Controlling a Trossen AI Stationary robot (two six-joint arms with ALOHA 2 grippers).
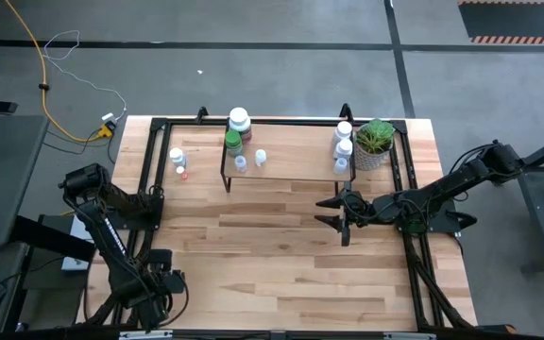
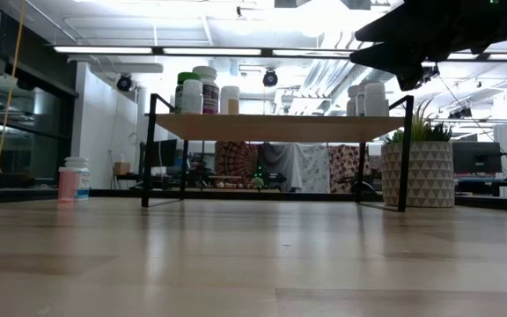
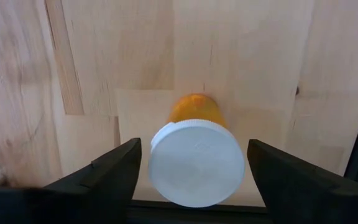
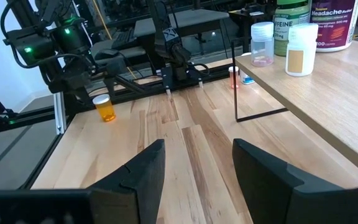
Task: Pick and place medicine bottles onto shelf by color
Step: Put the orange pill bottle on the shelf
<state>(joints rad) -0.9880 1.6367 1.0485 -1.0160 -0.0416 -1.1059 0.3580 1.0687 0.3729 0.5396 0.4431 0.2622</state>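
nearest the left wrist camera: an orange bottle (image 3: 196,158) with a broad white cap, standing upright on the tabletop (image 3: 104,62) between the 2 dark fingers (image 3: 107,171) of the left gripper (image 3: 194,171). fingers are spread, a gap shows on each side of the cap, no contact seen. from the right wrist view the same orange bottle (image 4: 106,107) stands at the table edge beside the left arm's base.

right gripper (image 1: 333,214) hangs over the middle-right of the table, in front of the shelf (image 1: 291,161); its fingers (image 4: 145,168) are apart with nothing between them.

surroundings: potted green plant (image 1: 375,142) in a patterned white pot at the shelf's right end, on the table. black frame rails run along both table sides. yellow cable (image 1: 41,76) on the floor beyond the far-left corner.

shelf: light-wood board on thin black legs, at the far side of the table. left end holds a large white-capped bottle (image 1: 240,120), a green-capped bottle (image 1: 232,142) and 2 small white ones (image 1: 260,158). right end holds a cluster of white bottles (image 1: 344,142) just beside the plant. 2 more small bottles (image 1: 178,159) stand on the table left of the shelf; in the low view one is pinkish (image 2: 68,184).
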